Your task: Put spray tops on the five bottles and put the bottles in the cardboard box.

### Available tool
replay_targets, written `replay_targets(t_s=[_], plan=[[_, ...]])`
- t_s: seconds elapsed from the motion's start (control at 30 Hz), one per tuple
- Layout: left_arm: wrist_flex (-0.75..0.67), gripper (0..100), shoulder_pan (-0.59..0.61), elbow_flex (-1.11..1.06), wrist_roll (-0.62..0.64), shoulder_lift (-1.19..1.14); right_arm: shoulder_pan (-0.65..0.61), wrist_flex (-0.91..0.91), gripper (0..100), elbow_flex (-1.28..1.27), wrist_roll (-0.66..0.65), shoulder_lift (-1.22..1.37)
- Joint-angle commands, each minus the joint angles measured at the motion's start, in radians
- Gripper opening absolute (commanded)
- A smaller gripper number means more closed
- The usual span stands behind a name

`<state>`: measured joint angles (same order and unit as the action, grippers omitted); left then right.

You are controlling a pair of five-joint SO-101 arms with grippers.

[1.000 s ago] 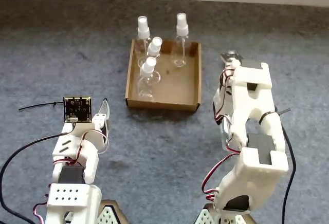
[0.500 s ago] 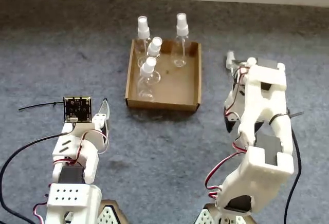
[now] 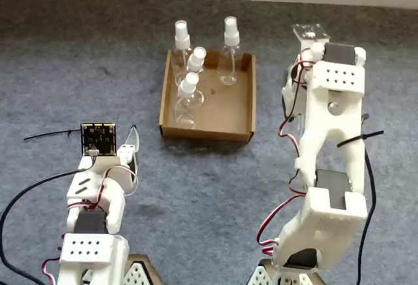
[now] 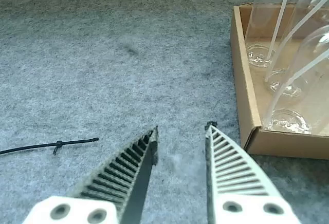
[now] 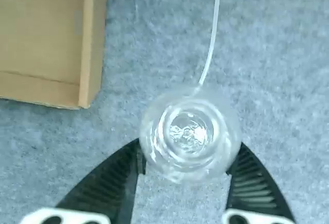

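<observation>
Clear bottle (image 5: 187, 131) clamped between the fingers of the right gripper (image 5: 187, 153), its open mouth facing the wrist camera and a thin tube lying on the counter beyond it. It sits outside the cardboard box (image 5: 92, 39), near a corner, over the grey counter (image 5: 288, 54). Four bottles with spray tops (image 3: 189, 92) stand upright in the box. Left gripper (image 4: 181, 129) empty, jaws moderately apart, low over the counter beside the box. A black cable tie (image 4: 56, 144) lies nearby.

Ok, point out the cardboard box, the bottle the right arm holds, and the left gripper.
cardboard box (image 3: 225, 110): high view, bare floor inside.
bottle (image 5: 187, 131): right wrist view, its open mouth.
left gripper (image 4: 182, 128): left wrist view, midway between its fingertips.
</observation>
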<state>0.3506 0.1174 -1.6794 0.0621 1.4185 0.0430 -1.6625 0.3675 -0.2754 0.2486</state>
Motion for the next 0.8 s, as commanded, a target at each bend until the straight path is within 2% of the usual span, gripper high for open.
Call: replay_targets(t_s=[0.0, 0.2, 0.3, 0.47, 0.67, 0.77], plan=[[0.003, 15, 0.015, -0.025, -0.006, 0.01, -0.012, 0.133, 20.0, 0.061, 0.012, -0.036], [0.003, 15, 0.015, -0.025, -0.006, 0.01, -0.012, 0.552, 20.0, 0.01, 0.014, -0.007], [0.003, 15, 0.015, -0.025, -0.006, 0.008, -0.012, 0.639, 20.0, -0.028, 0.014, 0.048], [0.003, 15, 0.015, -0.025, -0.006, 0.008, 0.001, 0.418, 18.1, -0.028, 0.014, 0.108], [0.003, 15, 0.015, -0.025, -0.006, 0.008, 0.031, 0.269, 0.9, -0.028, 0.011, 0.016], [0.003, 15, 0.015, -0.025, -0.006, 0.008, 0.045, 0.166, 0.5, -0.028, 0.005, -0.064]])
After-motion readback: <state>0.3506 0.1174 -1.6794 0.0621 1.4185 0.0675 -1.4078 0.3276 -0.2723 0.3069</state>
